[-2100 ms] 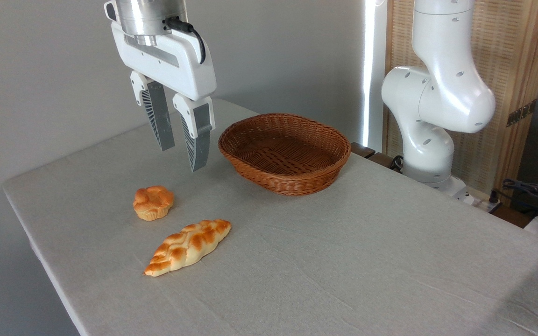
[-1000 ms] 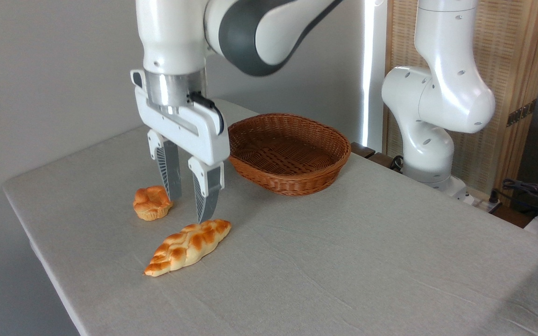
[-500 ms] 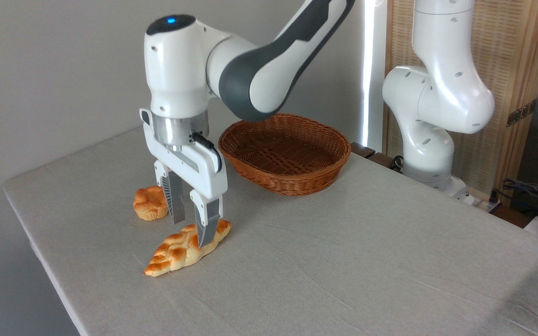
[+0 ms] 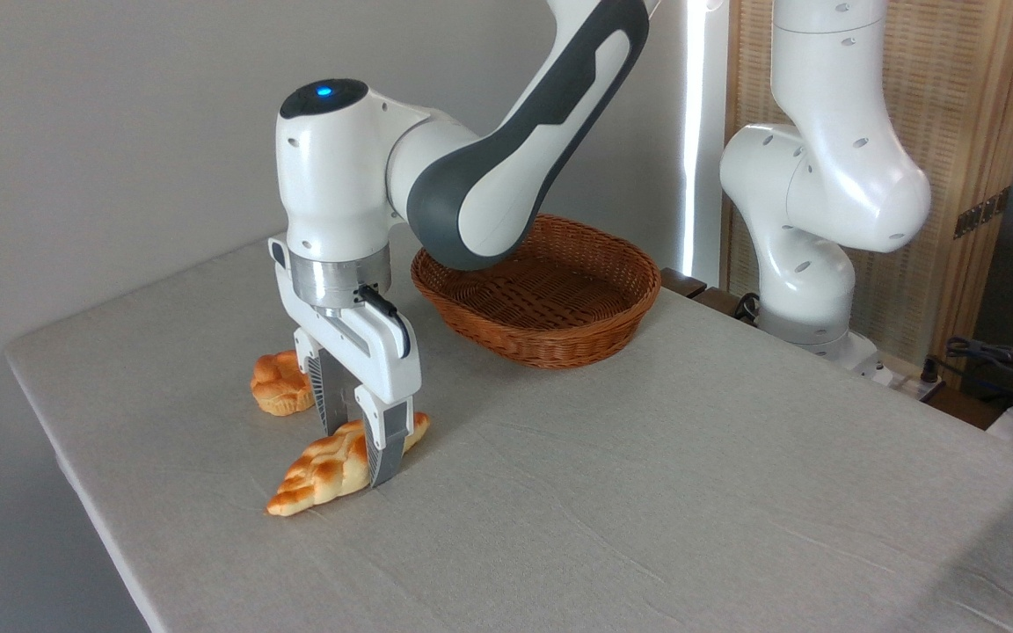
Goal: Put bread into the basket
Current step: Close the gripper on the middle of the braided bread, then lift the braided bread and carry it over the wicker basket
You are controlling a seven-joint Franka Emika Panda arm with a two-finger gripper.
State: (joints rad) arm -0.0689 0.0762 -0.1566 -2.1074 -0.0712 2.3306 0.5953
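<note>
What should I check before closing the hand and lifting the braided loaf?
1. Hand straddles the braided loaf, one finger each side: ok.
2. Fingertips down at table level: ok.
3. Grip point centred: not ok, it sits toward the loaf's right end.
4. Round bun clear of the fingers: cannot tell, the far finger overlaps it in view.
5. Basket empty and upright: ok.
6. Fingers closed on the loaf: not yet.

Golden-orange braided bread (image 4: 320,475) with paler creases; reddish-brown woven basket (image 4: 559,338); orange bun (image 4: 276,387); pale grey tablecloth (image 4: 647,501)
</note>
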